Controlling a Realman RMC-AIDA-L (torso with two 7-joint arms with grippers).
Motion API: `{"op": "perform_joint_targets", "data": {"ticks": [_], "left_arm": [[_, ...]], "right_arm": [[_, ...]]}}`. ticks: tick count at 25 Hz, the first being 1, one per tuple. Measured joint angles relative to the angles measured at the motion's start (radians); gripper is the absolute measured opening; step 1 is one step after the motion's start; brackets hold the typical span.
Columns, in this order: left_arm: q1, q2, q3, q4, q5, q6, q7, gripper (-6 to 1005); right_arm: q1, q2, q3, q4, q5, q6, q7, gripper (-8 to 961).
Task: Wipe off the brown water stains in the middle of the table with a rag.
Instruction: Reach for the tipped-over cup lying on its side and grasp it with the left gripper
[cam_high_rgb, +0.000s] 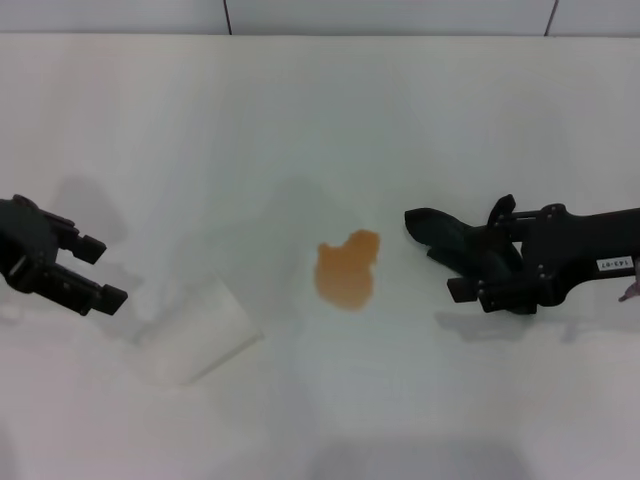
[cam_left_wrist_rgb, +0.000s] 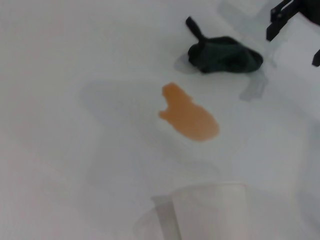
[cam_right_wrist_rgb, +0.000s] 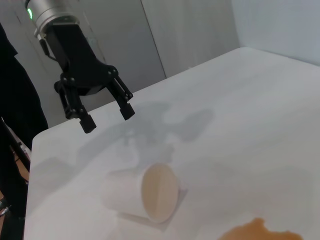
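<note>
right gripper (cam_high_rgb: 452, 262) at 3 o'clock, over the rag (cam_left_wrist_rgb: 225, 55), finger state unclear; left gripper (cam_high_rgb: 98, 270) at 9 o'clock, fingers spread; brown water stains (cam_high_rgb: 347, 269) mid-table (cam_high_rgb: 320, 110); tipped white cup (cam_high_rgb: 195, 330) at 7 o'clock

Head view: rag (cam_high_rgb: 440, 232) partly hidden under the right gripper (cam_high_rgb: 470, 272), much of it still shows; can't tell if the fingers touch it. Right arm cut off by the frame edge. Left wrist view: cup (cam_left_wrist_rgb: 200, 212) cropped at the frame edge, blurry. Right wrist view: brown water stains (cam_right_wrist_rgb: 262, 230) cropped too, only one edge shows. Left gripper (cam_high_rgb: 88, 270) arm cut off in head view.
</note>
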Motion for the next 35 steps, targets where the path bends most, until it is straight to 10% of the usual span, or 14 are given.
{"op": "perform_joint_targets", "data": {"ticks": [12, 35], "left_arm": [[-0.140, -0.034, 0.035, -0.080, 0.174, 0.010, -0.050, 862], [-0.182, -0.092, 0.110, -0.150, 0.233, -0.088, -0.026, 862]], "right_arm": [[0.009, 0.001, -0.022, 0.006, 0.021, 0.007, 0.000, 777], [0.005, 0.002, -0.064, 0.045, 0.038, 0.019, -0.024, 776]]}}
